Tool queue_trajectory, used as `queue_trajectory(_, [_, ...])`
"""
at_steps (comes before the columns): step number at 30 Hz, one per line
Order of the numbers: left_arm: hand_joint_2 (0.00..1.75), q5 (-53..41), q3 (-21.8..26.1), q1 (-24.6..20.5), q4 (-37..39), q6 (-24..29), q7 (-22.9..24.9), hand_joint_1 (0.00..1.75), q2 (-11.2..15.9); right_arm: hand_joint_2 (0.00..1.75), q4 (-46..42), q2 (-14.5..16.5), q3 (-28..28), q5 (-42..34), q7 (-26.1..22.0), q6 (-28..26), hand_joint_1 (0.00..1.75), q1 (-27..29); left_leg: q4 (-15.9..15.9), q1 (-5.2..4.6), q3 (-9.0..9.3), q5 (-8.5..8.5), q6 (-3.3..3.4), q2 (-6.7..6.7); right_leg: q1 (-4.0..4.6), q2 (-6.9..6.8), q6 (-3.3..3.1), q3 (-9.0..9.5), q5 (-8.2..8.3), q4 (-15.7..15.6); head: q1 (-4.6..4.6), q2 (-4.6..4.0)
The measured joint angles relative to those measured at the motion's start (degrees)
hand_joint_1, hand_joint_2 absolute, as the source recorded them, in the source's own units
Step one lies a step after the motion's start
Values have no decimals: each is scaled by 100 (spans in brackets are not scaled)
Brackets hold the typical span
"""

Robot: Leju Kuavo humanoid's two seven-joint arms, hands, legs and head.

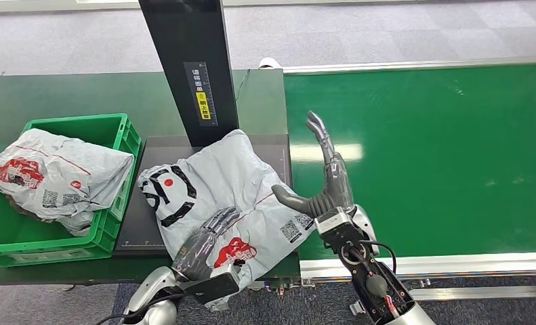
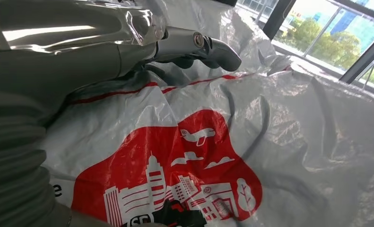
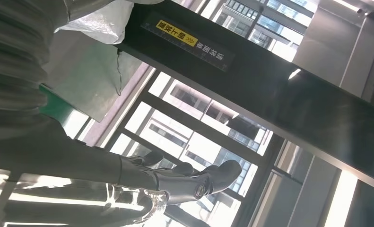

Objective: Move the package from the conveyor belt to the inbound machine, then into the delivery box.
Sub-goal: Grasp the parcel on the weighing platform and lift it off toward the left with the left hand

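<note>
Nearest to us, at the bottom centre of the head view, our left hand (image 1: 207, 245) lies palm-down on the package (image 1: 217, 196), its dark fingers (image 1: 221, 220) stretched flat over the grey plastic just above the red printed emblem. In the left wrist view the fingers reach across the crinkled film beside a thin red line, with the red emblem low in that picture. We see the hand pressing on the bag; whether any finger has hooked under the film we cannot tell.

Our right arm comes up from the lower right of the head view. The right hand (image 1: 326, 183) stands on edge at the bag's right border, fingers apart and pointing toward the top of the picture over the green conveyor belt (image 1: 441, 156), thumb jutting left against the package. It holds nothing.

The package sprawls at centre frame on the dark plate of the inbound machine (image 1: 143, 223), beneath the black upright column (image 1: 187, 68) with its yellow label; its lower right part overhangs the plate's edge.

At the left edge sits the green delivery box (image 1: 119, 132) with another grey bag (image 1: 55, 176) in it.
</note>
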Motion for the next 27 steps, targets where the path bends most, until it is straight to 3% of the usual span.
queue_trajectory(6, [175, -67, 6, -55, 111, -101, 58, 0, 1, 175, 43, 3, -3, 11, 0, 14, 0, 0, 0, 0, 0, 0, 0, -1, 0, 0, 0, 3, 0, 0, 1, 0])
queue_trajectory(7, [175, -68, 6, -65, 125, -103, 58, 7, 1, 175, 49, 4, -3, 11, 0, 16, 0, 0, 0, 0, 0, 0, 0, -1, 0, 0, 0, 3, 0, 0, 1, 0])
queue_trajectory(11, [175, -70, 7, -86, 166, -104, 58, 161, 1, 175, 63, 4, -3, 12, 0, 20, 0, 0, 0, 0, 1, 0, 0, -2, 0, 0, 0, 5, 0, 0, 1, 0])
queue_trajectory(12, [175, -71, 11, -88, 173, -97, 58, 170, 1, 175, 67, 4, -4, 13, 0, 20, 0, 0, 0, 0, 2, 0, 0, -2, 0, 0, 0, 5, 0, 0, 1, 0])
queue_trajectory(27, [175, -21, 258, -142, 181, 230, -127, 175, -85, 175, 73, 9, -72, 38, 0, 21, 0, 14, 0, 0, 3, 0, 0, -2, 0, 0, 0, 5, 0, 0, 1, 0])
